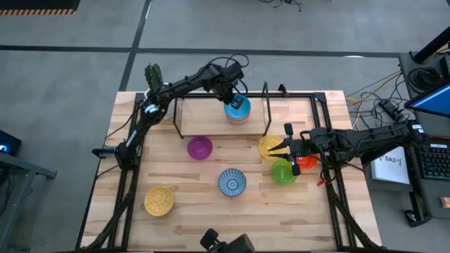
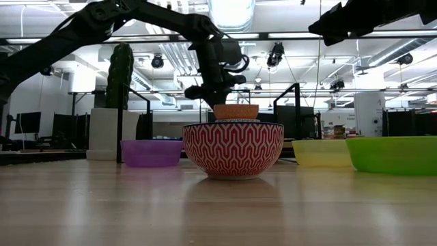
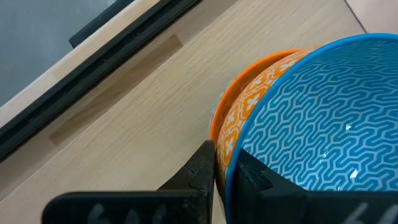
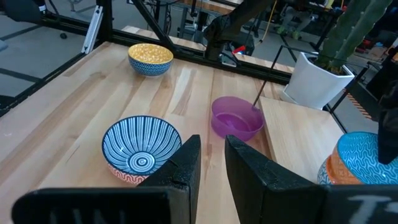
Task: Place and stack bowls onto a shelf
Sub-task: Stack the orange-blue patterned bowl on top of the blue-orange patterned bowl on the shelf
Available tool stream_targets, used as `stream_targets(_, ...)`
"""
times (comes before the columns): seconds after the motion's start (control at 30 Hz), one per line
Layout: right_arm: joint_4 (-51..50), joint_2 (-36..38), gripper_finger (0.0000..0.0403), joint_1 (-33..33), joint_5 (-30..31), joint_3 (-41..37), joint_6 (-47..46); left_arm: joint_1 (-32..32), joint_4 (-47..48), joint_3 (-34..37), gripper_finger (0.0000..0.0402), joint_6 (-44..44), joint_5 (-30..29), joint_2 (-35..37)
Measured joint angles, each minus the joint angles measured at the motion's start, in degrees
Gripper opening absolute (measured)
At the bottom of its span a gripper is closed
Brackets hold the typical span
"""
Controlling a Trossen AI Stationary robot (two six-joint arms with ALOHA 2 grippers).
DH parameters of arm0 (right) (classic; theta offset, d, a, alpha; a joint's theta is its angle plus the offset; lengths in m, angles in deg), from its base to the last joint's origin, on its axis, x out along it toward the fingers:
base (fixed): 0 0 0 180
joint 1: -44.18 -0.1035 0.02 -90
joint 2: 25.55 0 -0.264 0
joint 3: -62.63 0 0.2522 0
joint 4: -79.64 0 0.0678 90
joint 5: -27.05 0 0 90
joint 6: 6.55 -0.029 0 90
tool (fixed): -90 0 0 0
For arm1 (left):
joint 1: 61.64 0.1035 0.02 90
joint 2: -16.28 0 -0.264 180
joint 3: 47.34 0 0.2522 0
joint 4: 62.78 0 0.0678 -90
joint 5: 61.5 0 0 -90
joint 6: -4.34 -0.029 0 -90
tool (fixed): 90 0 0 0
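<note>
Bowls sit scattered on the table (image 1: 190, 211) waiting their turn, so we read the job as only begun: nearest us a yellow bowl (image 1: 159, 200) lies at the near left, and the blue-and-white patterned bowl (image 1: 231, 181) sits upright near the middle, both well apart from either arm. A little farther, the purple bowl (image 1: 200, 147) rests just in front of the shelf (image 1: 204, 112). To the right, the right gripper (image 1: 284, 148) hangs high beside the second yellow bowl (image 1: 269, 146), with the green bowl (image 1: 283, 172) just nearer and a red-orange bowl (image 1: 306, 163) mostly hidden under the arm; its fingers (image 4: 181, 167) stand a narrow gap apart with nothing between them, so we judge it is lining up on that cluster, which lies within its easy reach. Farthest, on the shelf board toward its right end, the wavy-patterned blue bowl (image 1: 238, 106) is nested inside the orange bowl (image 3: 249, 99), which is how the stack saves board space. The left gripper (image 1: 230, 95) is over that stack, and in its wrist view its fingers (image 3: 200, 171) pinch the blue bowl's rim, one inside and one outside. We think it holds on by the rim so the bowl settles level before letting go; a tilt here could tip the pair
</note>
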Motion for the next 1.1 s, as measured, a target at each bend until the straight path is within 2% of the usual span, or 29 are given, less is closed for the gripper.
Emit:
stream_targets(0.9,0.04,0.00,0.0063,0.00,0.04,0.00,0.41,0.00,-2.63,2.31,0.0012,0.10,0.00,0.00)
stream_targets(1.1,0.02,0.00,0.0063,0.00,0.04,0.00,0.43,0.02,-3.00,2.31,0.0044,-0.85,0.04,0.00)
